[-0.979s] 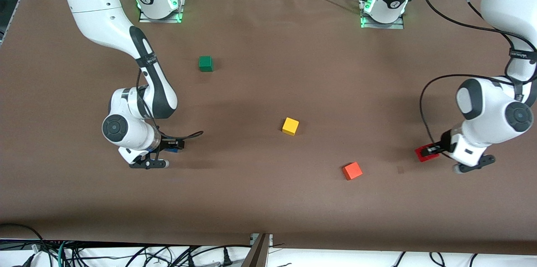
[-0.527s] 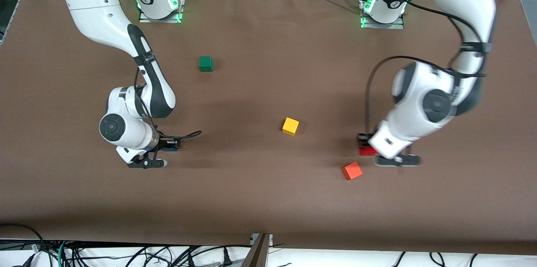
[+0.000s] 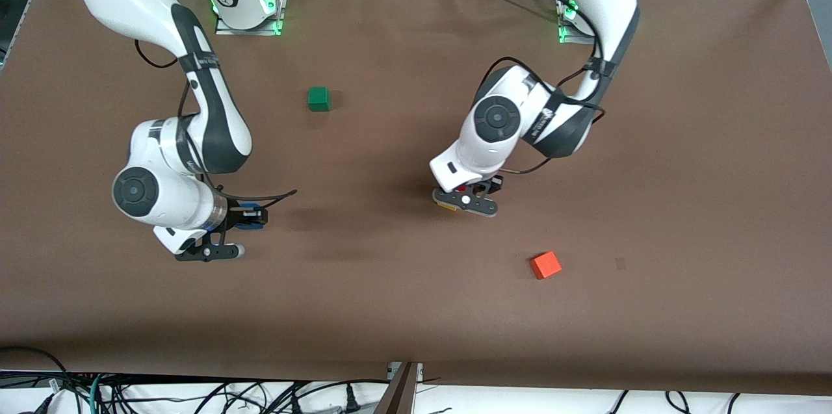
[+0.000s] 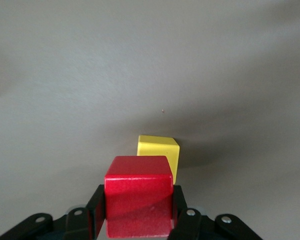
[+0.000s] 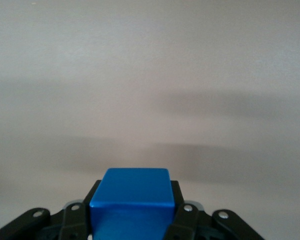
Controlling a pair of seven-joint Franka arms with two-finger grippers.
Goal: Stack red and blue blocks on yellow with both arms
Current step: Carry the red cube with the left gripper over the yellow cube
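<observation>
My left gripper (image 3: 469,195) is shut on the red block (image 4: 138,195) and holds it just above the yellow cube (image 4: 159,152), overlapping it only partly. In the front view only a sliver of the yellow cube (image 3: 446,205) shows under the left hand, and a bit of the red block shows at the hand. My right gripper (image 3: 247,217) is shut on the blue block (image 5: 132,205) and holds it above bare table toward the right arm's end. A bit of the blue block (image 3: 253,212) also shows in the front view.
A green cube (image 3: 318,98) sits farther from the front camera, between the right arm and the table's middle. An orange cube (image 3: 545,264) lies nearer the front camera than the yellow cube, toward the left arm's end.
My left arm has swung the red block from the left arm's end of the table to over the yellow cube. My right arm has shifted a little toward its end of the table with the blue block.
</observation>
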